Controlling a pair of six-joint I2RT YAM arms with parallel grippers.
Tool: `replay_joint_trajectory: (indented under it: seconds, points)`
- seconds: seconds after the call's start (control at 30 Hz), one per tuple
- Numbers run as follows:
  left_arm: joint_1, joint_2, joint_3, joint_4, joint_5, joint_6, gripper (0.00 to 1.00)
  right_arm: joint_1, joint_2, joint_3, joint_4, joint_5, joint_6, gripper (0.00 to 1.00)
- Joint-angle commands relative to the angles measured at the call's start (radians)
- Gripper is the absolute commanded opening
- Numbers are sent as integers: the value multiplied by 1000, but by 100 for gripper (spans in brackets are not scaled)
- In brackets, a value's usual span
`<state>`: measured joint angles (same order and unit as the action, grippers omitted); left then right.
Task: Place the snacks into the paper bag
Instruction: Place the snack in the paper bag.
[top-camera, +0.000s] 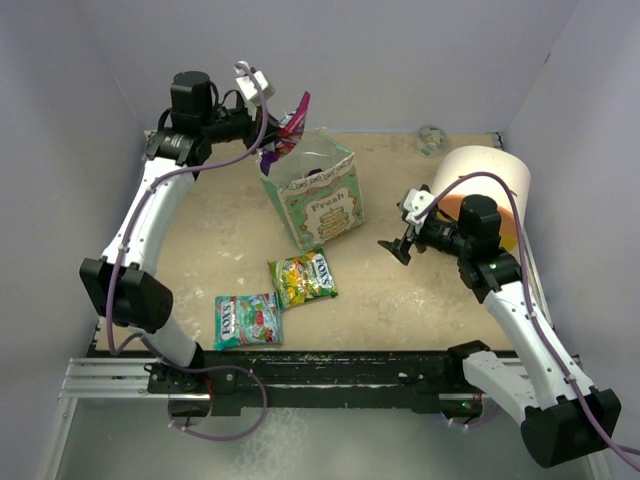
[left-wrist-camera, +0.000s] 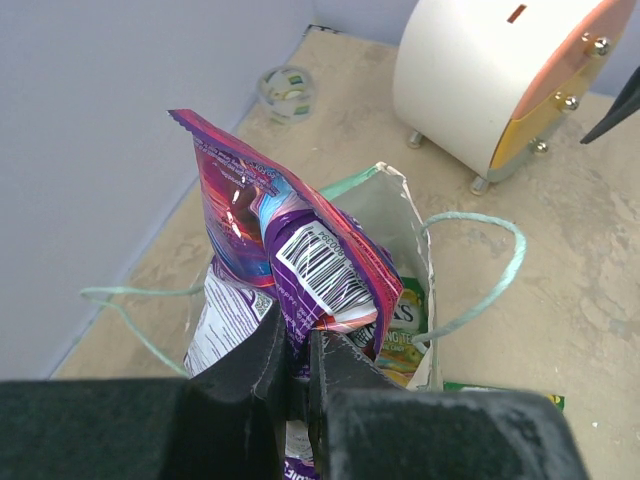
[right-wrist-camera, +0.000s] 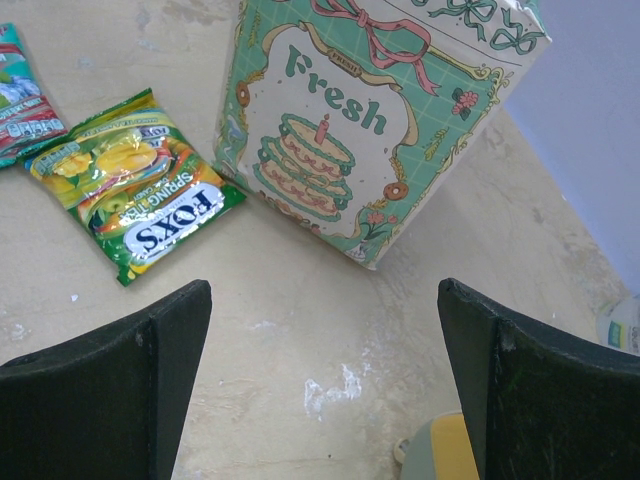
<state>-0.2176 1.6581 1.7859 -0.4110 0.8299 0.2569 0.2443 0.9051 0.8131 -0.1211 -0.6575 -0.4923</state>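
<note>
Purple snack packet (left-wrist-camera: 300, 250), pinched around its middle in the closed fingers of the left gripper (left-wrist-camera: 298, 352), stands long axis upright over the open mouth of the paper bag (left-wrist-camera: 412, 215); the right gripper (top-camera: 400, 246) hovers wide open, empty, beside the bag.

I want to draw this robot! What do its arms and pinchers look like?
Both the left arm and right arm have smooth white shells with chunky black joints. A thin purple cable runs along each. The left gripper and right gripper are black, each with two flat wedge-shaped fingers. Both bases sit on a black rail.
</note>
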Motion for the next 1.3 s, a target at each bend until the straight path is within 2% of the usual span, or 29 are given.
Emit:
replay_joint_trajectory:
  seconds: [0.0, 0.2, 0.43, 0.73, 0.93, 1.27]
  points:
    - [-6, 33, 65, 68, 145, 49, 0, -10, 9, 11, 29, 12, -9, 96]
    - [-23, 83, 55, 65, 194, 12, 0, -10, 13, 8, 30, 10, -8, 96]
    - [-43, 72, 10, 41, 192, 41, 0, -9, 12, 7, 31, 13, -14, 96]
    - [-43, 85, -29, -14, 134, 68, 0, -10, 4, 5, 34, -4, -9, 96]
    - [-45, 119, -10, -17, 89, 1, 0, -10, 0, 3, 35, -5, -8, 96]
    - [-54, 133, -47, 107, -16, -76, 0, -10, 3, 1, 38, -2, -10, 96]
